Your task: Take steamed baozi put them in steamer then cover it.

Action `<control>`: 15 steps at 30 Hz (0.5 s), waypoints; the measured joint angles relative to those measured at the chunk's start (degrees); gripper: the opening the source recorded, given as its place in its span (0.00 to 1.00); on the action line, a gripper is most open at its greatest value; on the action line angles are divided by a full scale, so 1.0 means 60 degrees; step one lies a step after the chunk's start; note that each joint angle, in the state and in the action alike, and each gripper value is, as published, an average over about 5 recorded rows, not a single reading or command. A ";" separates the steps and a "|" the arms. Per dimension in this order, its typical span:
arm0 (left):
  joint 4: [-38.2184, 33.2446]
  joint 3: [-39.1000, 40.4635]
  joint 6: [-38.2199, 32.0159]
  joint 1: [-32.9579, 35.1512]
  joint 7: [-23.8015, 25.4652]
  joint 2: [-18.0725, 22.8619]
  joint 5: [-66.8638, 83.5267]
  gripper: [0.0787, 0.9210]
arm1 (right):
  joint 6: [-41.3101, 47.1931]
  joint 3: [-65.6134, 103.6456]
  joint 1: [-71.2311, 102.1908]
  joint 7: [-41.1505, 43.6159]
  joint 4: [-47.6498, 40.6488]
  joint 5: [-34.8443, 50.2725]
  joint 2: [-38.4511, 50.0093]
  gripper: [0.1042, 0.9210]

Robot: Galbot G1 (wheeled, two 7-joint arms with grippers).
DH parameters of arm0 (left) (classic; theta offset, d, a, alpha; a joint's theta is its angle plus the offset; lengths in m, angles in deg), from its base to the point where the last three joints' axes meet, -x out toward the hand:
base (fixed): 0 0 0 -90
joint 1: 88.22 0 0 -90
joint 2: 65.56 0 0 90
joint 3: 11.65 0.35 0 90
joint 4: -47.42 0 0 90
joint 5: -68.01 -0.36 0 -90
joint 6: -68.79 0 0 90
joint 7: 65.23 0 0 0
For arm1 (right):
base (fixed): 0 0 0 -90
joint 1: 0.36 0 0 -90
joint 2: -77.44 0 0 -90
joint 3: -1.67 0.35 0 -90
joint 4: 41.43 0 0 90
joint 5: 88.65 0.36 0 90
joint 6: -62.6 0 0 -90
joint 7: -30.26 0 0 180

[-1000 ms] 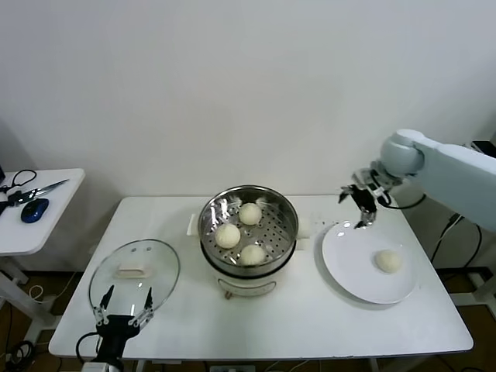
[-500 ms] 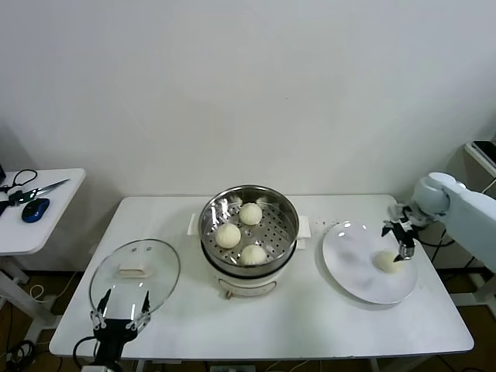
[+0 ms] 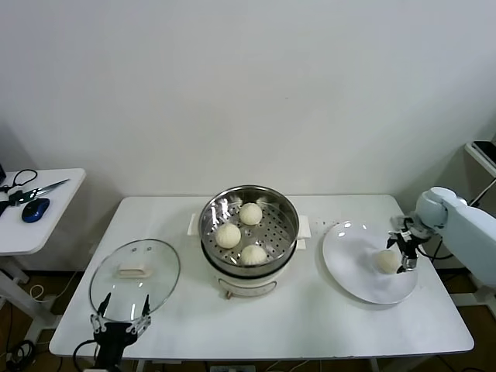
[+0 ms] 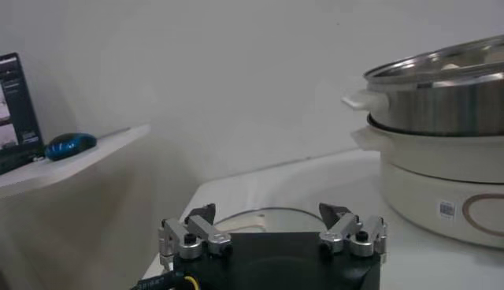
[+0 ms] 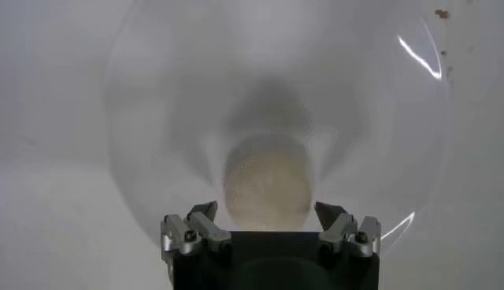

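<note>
right hand drops onto the last bun

the right hand has swung down from above the white plate, fingers spread around the fourth baozi, not yet clenched. three baozi sit in the steamer; the glass cover lies on the tabletop by the released left hand.

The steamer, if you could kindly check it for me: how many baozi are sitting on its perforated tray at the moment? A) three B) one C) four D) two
A: three buns lie in the steamer, while the fourth baozi is on the white plate under the open right gripper.
</note>
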 measured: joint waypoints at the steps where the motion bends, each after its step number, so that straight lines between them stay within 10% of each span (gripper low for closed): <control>1: -0.0001 -0.0003 -0.0002 0.0005 0.0000 0.0002 -0.0001 0.88 | -0.0023 0.0036 0.0015 0.0000 -0.0069 -0.0036 -0.0056 0.88; 15: 0.0002 0.0018 -0.0030 0.0047 -0.0001 0.0019 -0.0065 0.88 | -0.0195 0.0238 0.0106 0.0098 -0.0609 -0.0268 -0.0485 0.87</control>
